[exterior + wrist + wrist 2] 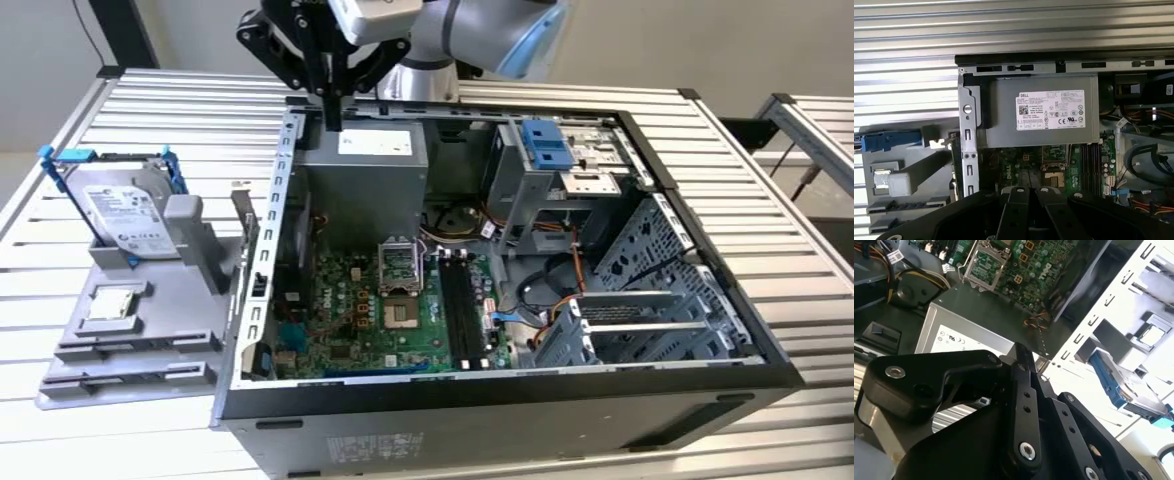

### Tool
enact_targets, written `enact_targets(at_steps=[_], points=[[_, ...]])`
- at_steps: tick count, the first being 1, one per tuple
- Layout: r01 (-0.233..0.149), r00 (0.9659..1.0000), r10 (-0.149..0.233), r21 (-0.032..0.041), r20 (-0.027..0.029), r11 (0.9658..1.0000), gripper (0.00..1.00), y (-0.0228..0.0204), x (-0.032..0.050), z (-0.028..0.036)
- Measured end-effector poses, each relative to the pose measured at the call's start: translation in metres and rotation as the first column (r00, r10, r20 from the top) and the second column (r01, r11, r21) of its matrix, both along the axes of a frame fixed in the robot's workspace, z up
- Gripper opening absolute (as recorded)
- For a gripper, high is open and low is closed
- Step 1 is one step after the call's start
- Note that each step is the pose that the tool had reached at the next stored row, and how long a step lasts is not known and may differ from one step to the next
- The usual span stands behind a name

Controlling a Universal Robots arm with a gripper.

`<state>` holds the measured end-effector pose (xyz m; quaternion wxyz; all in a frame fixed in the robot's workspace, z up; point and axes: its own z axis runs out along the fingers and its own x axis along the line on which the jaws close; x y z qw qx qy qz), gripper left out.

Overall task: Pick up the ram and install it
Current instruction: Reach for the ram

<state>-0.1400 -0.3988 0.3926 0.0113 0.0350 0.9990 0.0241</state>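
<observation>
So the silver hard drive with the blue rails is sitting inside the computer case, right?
Not quite. The silver hard drive with the blue rails is outside the computer case, standing in the grey holder on the table at the exterior view's left. The exterior view shows this.

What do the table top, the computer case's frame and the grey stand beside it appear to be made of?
Table top: pale ribbed slats with a dull sheen, likely aluminium profile.
Computer case: bare grey sheet metal, shown by punched holes and folded edges; probably steel.
Grey stand: uniform matte grey with moulded slots, plausibly plastic, though painted metal is possible.
</observation>
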Motion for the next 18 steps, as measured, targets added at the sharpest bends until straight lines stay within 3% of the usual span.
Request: enact_targets(at_steps=[18], points=[[-0.002,1.0,0.002,0.0,0.0,1.0,0.0,0.0003,-0.0603,0.0]])
